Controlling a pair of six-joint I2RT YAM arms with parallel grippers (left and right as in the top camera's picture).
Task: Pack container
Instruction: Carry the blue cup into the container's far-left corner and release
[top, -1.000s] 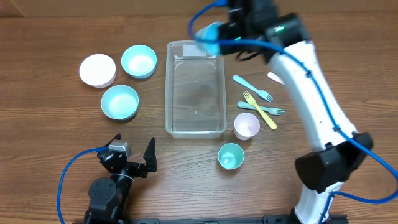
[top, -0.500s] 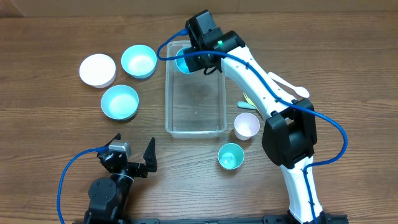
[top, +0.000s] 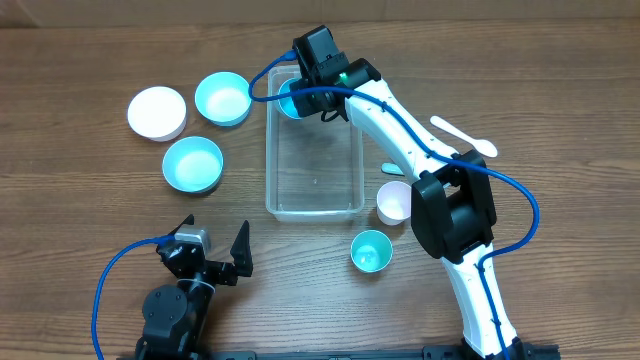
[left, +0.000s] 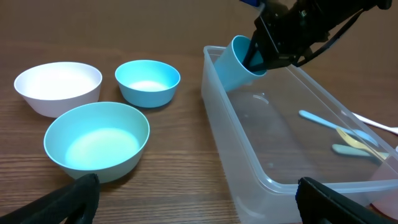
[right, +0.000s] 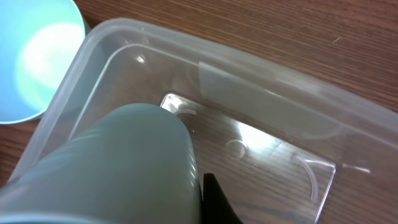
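Note:
The clear rectangular container (top: 315, 165) stands mid-table. My right gripper (top: 303, 95) is shut on a light-blue cup (top: 289, 101) and holds it tilted over the container's far left corner. In the left wrist view the cup (left: 238, 63) hangs partly below the container rim (left: 214, 102). In the right wrist view the cup (right: 118, 168) fills the lower left over the container floor (right: 261, 155), with one finger of the right gripper (right: 208, 199) beside it. My left gripper (top: 212, 255) is open and empty near the front edge, left of the container.
A white bowl (top: 157, 112) and two light-blue bowls (top: 222, 98) (top: 192, 163) sit left of the container. A pale cup (top: 395, 202), a teal cup (top: 371, 250), a white spoon (top: 465, 135) and partly hidden utensils (top: 390, 168) lie to the right.
My right arm has swung left with the cup, from above the container's far right corner to its far left corner, and come lower. The left arm has not moved.

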